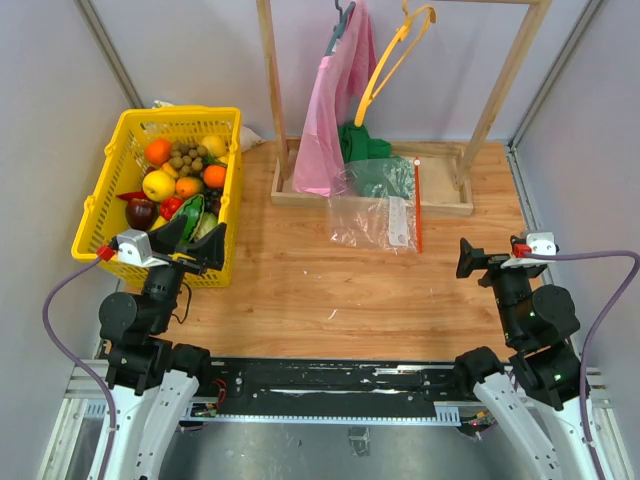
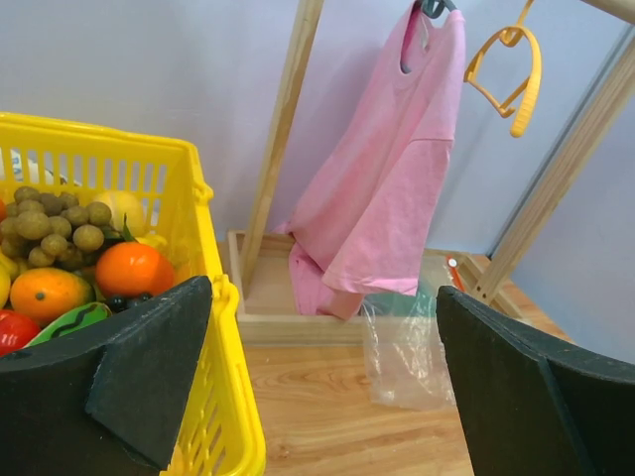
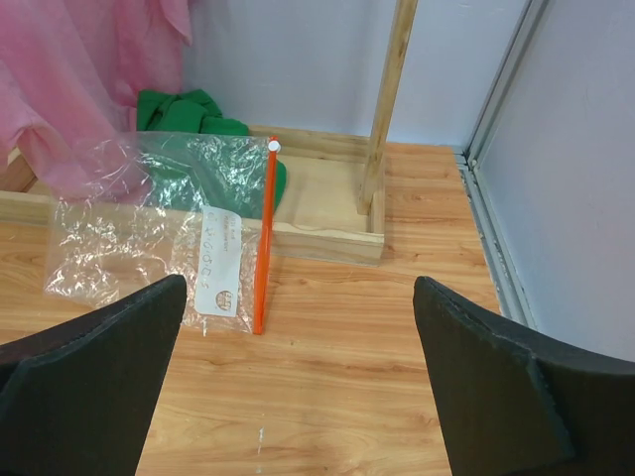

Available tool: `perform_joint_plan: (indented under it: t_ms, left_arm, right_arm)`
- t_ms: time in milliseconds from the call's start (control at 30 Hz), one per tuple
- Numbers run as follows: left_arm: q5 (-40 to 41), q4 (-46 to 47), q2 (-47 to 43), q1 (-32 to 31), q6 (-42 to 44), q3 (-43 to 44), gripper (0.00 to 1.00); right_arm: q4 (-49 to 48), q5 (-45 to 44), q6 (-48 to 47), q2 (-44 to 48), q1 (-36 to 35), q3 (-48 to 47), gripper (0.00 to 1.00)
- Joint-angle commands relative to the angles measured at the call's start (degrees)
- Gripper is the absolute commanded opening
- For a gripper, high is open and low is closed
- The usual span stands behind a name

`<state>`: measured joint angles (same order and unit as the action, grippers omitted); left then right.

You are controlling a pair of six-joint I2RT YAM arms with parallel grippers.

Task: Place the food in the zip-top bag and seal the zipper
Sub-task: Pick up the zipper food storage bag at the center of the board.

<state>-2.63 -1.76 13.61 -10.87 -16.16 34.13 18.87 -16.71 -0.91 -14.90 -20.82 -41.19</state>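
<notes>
L gripper (image 1: 200,238) sits at the near right corner of the yellow basket (image 1: 100,200), jaws spread wide w/ nothing between them. The L wrist cam confirms this: its two black fingers (image 2: 129,377) frame a big gap. R gripper (image 1: 468,258) hovers over bare table (image 1: 320,300) near the R edge, also wide apart and holding nothing.

The food (image 1: 180,180) is all in the basket. Top cam shows the whole pile, while the L wrist cam only catches an orange (image 2: 134,268), grapes (image 2: 50,228) and a few bits beside them.

The clear bag (image 1: 375,205) lies flat and apart from both grippers, its far part over the front lip of the wooden rack base (image 1: 290,195) and its near part on the table. Its zipper (image 1: 418,205) runs along the bag's R edge. R wrist cam gives the best look (white label and white slider (image 3: 274,146) at the far end are plain there). The L wrist cam sees the bag only as a crinkly patch under the pink garment (image 2: 387,188). A green cloth (image 3: 189,109) sits behind the bag. A yellow hanger (image 1: 390,60) shows in the top and L views, not the R.
</notes>
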Motion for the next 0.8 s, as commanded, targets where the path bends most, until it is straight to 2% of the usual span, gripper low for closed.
perform_joint_plan:
  t_ms: [0, 467, 767]
  left_arm:
    - [-0.9, 2.0, -0.9, 0.5, -0.6, -0.4, 0.99]
    - [-4.9, 0.4, 4.6, 0.4, -1.8, 4.1, 0.99]
    - [-5.2, 2.4, 8.8, 0.3, -4.4, 4.5, 0.99]
  right_arm:
    - [-1.8, 0.7, 1.7, -0.2, 0.7, 0.0, 0.99]
    - [-3.5, 5.3, 8.5, -8.1, 0.7, -1.2, 0.98]
    - [-9.9, 13.4, 12.7, -26.5, 1.4, -3.4, 0.98]
